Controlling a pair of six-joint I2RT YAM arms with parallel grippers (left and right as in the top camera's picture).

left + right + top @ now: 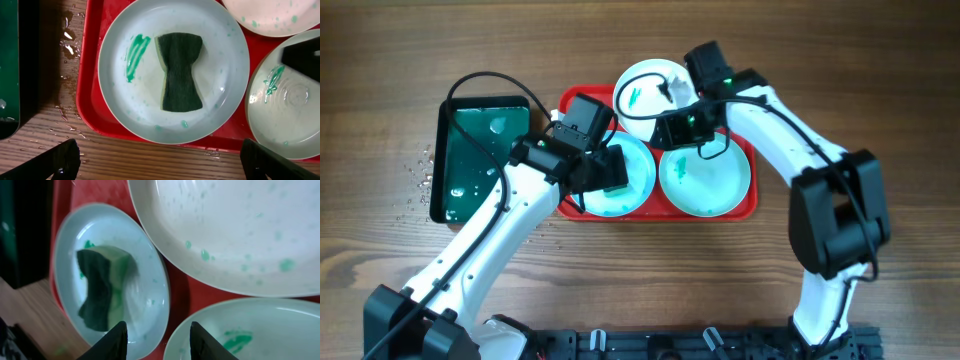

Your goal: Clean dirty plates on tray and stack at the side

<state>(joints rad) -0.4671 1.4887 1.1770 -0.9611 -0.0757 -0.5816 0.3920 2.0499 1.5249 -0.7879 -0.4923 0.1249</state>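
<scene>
The green sponge lies on a turquoise plate in the red tray. It sits straight below the left end effector, whose wide jaws straddle it with its long axis crossing their line. The right end effector, partly narrowed with nothing plainly between its fingers, hangs by the white plate; from overhead the left arm hides the sponge.

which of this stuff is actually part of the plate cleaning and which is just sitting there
Part of the job: white plate, left blue plate, right blue plate, red tray, sponge.
Just lying about: dark green tray, water drops on the table.
</scene>
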